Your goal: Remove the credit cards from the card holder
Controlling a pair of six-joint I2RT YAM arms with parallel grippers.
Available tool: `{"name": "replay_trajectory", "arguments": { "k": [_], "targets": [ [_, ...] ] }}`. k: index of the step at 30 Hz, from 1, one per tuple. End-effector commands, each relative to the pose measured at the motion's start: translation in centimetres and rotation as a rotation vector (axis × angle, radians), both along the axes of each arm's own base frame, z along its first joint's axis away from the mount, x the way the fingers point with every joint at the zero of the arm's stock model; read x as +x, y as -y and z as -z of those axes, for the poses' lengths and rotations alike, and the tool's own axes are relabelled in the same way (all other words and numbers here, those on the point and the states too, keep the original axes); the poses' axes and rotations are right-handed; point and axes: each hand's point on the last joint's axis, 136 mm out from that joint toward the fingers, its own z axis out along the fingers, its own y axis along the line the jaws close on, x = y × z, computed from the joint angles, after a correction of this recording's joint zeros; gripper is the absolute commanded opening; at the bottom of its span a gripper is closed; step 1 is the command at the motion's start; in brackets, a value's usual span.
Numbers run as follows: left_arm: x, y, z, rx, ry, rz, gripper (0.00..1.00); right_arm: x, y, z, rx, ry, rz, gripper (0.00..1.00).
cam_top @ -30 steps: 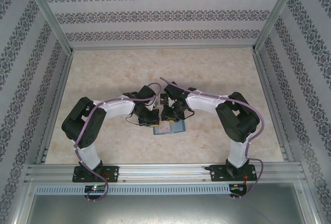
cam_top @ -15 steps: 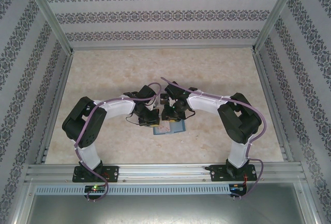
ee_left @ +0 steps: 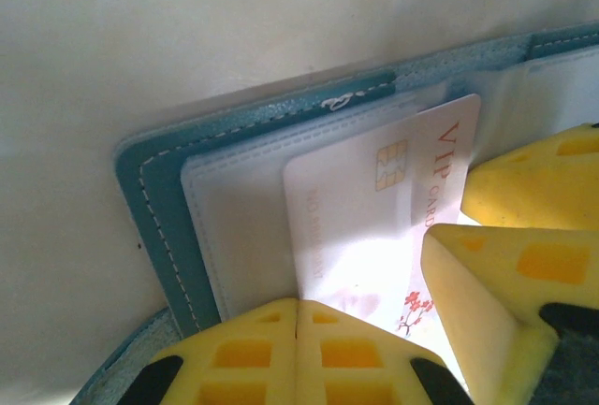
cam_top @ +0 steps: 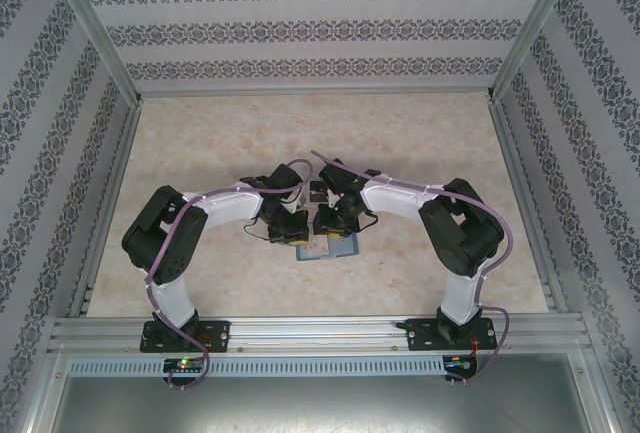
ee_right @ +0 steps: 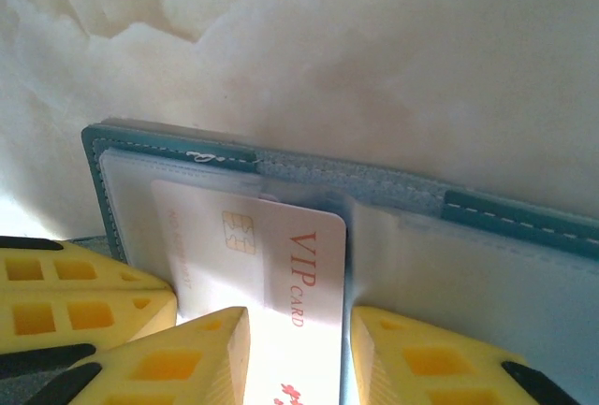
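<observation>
Our left claw (ee_left: 298, 316) is shut at the edge of the open teal bifold card holder (ee_left: 154, 227) on the beige marbled worktop (cam_top: 200, 153). Our right claw (ee_right: 299, 325) stands slightly apart over the pale VIP credit card (ee_right: 262, 237) inside.

beige marbled tabletop (cam_top: 200, 143) — patterned walls (cam_top: 320, 28) around, aluminium rail (cam_top: 320, 331) near edge

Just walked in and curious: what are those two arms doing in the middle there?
They are working on an open teal card holder lying on the table. The left gripper, shut, rests its tips by a corner of a pale VIP card. The right gripper has its jaws apart over one edge of that card, which lies over the holder's clear pockets, not yet out.
</observation>
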Motion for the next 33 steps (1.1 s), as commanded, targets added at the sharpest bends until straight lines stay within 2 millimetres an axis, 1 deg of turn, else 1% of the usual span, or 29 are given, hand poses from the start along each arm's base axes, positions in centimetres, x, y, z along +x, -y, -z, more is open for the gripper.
{"name": "replay_trajectory", "arguments": {
  "k": [1,6,15,20,28,33],
  "targets": [
    [-1.2,-2.1,2.4,0.111,-0.070,-0.003,0.00,-1.2,-0.2,1.2,-0.001,-0.056,-0.019,0.36],
    [-1.4,-2.2,2.8,0.117,-0.083,0.000,0.00,-1.2,-0.8,0.7,0.048,-0.064,-0.015,0.36],
    [-1.7,-2.2,3.1,0.123,-0.096,0.011,0.00,-0.5,-1.3,-1.4,0.173,-0.030,0.008,0.35],
    [-1.6,-2.2,3.2,0.125,-0.098,0.015,0.00,-0.4,-1.6,-2.2,0.256,-0.021,0.011,0.32],
    [-1.7,-2.1,3.4,0.127,-0.106,0.023,0.00,-0.5,-1.6,-2.4,0.283,-0.016,0.005,0.24],
    [-1.6,-2.1,3.3,0.128,-0.107,0.025,0.00,-0.4,-1.4,-2.3,0.277,-0.011,0.005,0.17]
  ]
}}
